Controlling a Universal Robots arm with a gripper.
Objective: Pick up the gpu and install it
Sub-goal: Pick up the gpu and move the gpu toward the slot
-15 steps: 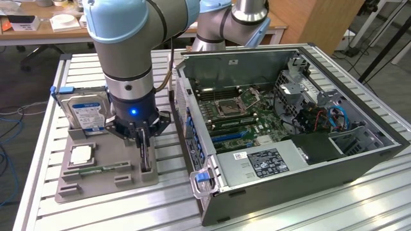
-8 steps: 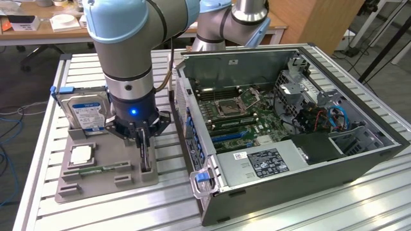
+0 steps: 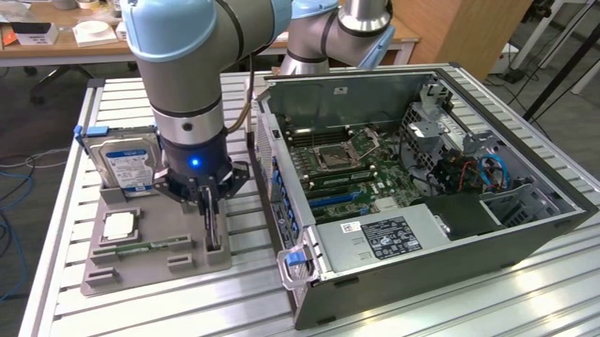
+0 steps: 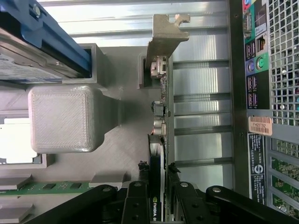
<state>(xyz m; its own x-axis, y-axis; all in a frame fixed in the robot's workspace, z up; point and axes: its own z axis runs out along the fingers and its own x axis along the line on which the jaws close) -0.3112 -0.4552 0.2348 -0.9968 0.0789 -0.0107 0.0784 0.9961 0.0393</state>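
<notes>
The gpu is a thin dark card standing on edge in a slot of the grey holder tray, on the side nearest the computer case. My gripper points straight down over it. In the wrist view the gpu runs away from the camera, its silver bracket at the far end. My gripper straddles the card's near end, and both black fingers press against its faces. The card still sits in the tray slot.
An open computer case lies at the exterior view's right, motherboard facing up, its port panel close beside the card. On the tray are a hard drive, a processor and a memory stick. The tray sits on a slatted aluminium table.
</notes>
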